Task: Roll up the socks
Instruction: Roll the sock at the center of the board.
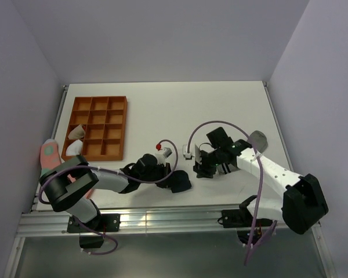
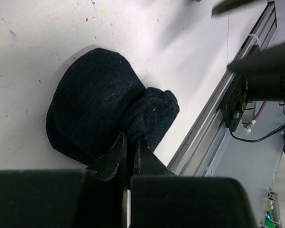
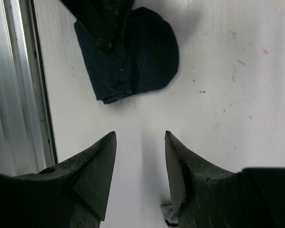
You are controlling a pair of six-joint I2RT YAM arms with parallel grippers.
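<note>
The dark navy sock (image 2: 92,107) lies bunched on the white table close to the near rail; it also shows in the top view (image 1: 181,183) and the right wrist view (image 3: 142,52). My left gripper (image 2: 130,142) is shut on a folded edge of it, with fingers pressed together on the fabric. In the top view the left gripper (image 1: 167,172) sits at the sock's left side. My right gripper (image 3: 140,137) is open and empty over bare table, a short way right of the navy sock (image 1: 198,168). A grey sock (image 1: 258,139) lies beside the right forearm, partly hidden.
A brown compartment tray (image 1: 98,126) stands at the back left with pale bundles (image 1: 76,132) in its left cells. A pink sock (image 1: 49,153) lies left of it. The end of a grey sock with black stripes shows near the right fingers. The metal rail (image 1: 162,220) runs along the near edge.
</note>
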